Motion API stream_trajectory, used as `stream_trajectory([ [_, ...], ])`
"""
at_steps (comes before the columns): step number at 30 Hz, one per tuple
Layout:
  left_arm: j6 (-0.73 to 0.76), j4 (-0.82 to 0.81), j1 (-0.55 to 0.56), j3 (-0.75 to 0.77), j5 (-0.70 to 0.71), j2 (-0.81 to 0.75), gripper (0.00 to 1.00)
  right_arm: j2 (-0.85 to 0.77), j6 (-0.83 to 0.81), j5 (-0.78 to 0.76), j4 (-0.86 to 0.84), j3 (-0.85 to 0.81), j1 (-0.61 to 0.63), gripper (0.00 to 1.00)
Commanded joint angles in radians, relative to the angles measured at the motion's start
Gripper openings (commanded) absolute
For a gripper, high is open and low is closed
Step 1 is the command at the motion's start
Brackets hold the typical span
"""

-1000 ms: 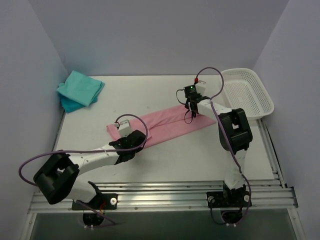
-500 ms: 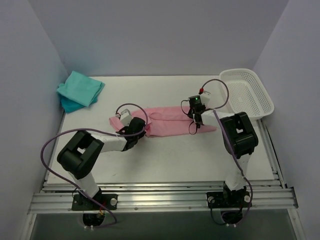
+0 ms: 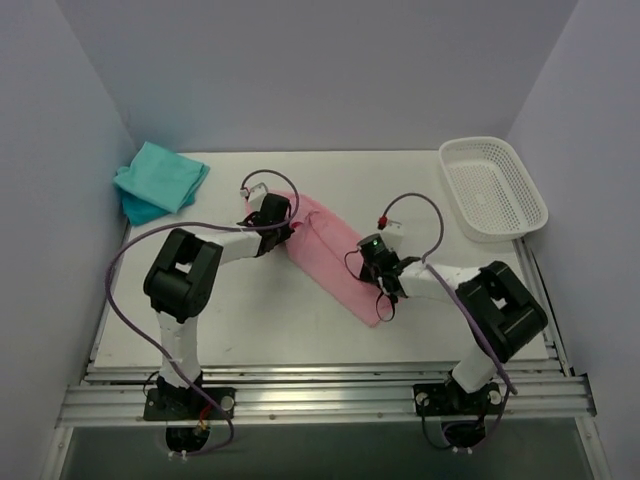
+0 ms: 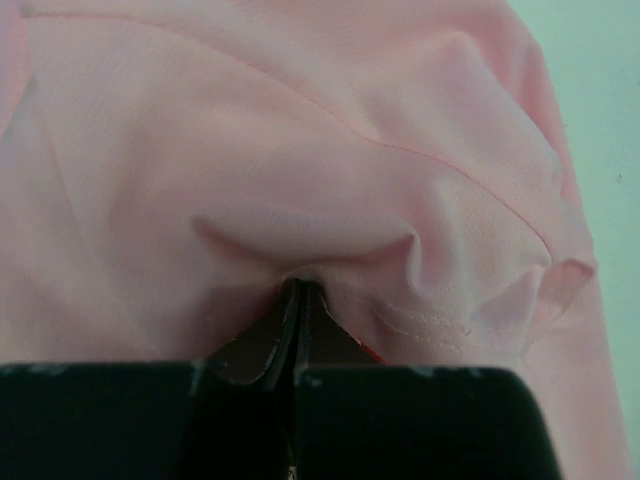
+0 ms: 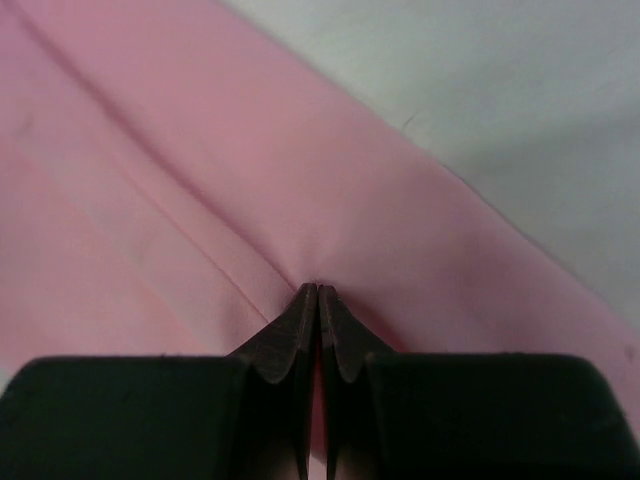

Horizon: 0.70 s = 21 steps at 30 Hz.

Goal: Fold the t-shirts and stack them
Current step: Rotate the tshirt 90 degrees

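Observation:
A light pink t-shirt point(image 3: 325, 258), folded into a long strip, lies slantwise across the middle of the table from upper left to lower right. My left gripper point(image 3: 277, 222) is shut on its upper left end, where the cloth point(image 4: 330, 190) bunches up around the closed tips point(image 4: 298, 288). At the strip's lower right end my right gripper point(image 3: 380, 278) is shut on the pink cloth point(image 5: 200, 180), its tips point(image 5: 318, 290) pinching a fold. Folded teal and blue t-shirts point(image 3: 160, 180) lie stacked at the table's far left corner.
A white mesh basket point(image 3: 494, 187) stands at the far right corner. Purple cables loop from both arms above the table. Grey walls close in the left, back and right sides, and a metal rail point(image 3: 320, 390) runs along the near edge.
Both grippers have swung the pink strip round: the left end went up and back toward the far side, the right end came down toward the near edge. The strip now slants the other way.

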State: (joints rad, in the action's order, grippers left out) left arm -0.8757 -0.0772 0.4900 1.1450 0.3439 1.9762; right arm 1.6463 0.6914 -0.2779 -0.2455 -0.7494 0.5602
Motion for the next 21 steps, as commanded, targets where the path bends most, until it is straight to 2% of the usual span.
stream_trajectory([
  [1,0.125,0.232,-0.036,0.177,-0.062,0.119,0.02,-0.065,0.100,-0.038,0.086,0.031,0.157,0.00],
  [4,0.173,0.333,-0.048,0.362,-0.083,0.225,0.02,-0.059,0.161,-0.081,0.115,0.012,0.295,0.00],
  [7,0.211,0.410,-0.063,0.484,-0.111,0.308,0.02,-0.019,0.204,-0.121,0.130,-0.017,0.400,0.00],
  [10,0.269,0.458,-0.074,0.631,-0.156,0.389,0.03,0.048,0.229,-0.141,0.135,-0.071,0.460,0.00],
  [14,0.325,0.540,-0.106,0.856,-0.232,0.487,0.08,0.131,0.243,-0.161,0.146,-0.152,0.543,0.00],
  [16,0.345,0.577,-0.117,0.916,-0.261,0.532,0.12,0.170,0.246,-0.168,0.150,-0.172,0.558,0.00],
  [19,0.368,0.591,-0.133,0.999,-0.286,0.564,0.33,0.202,0.247,-0.187,0.172,-0.205,0.575,0.00],
  [20,0.374,0.593,-0.136,1.013,-0.292,0.570,0.49,0.205,0.252,-0.196,0.181,-0.211,0.580,0.00],
  [21,0.379,0.596,-0.140,1.042,-0.295,0.573,0.58,0.205,0.257,-0.207,0.202,-0.223,0.586,0.00],
])
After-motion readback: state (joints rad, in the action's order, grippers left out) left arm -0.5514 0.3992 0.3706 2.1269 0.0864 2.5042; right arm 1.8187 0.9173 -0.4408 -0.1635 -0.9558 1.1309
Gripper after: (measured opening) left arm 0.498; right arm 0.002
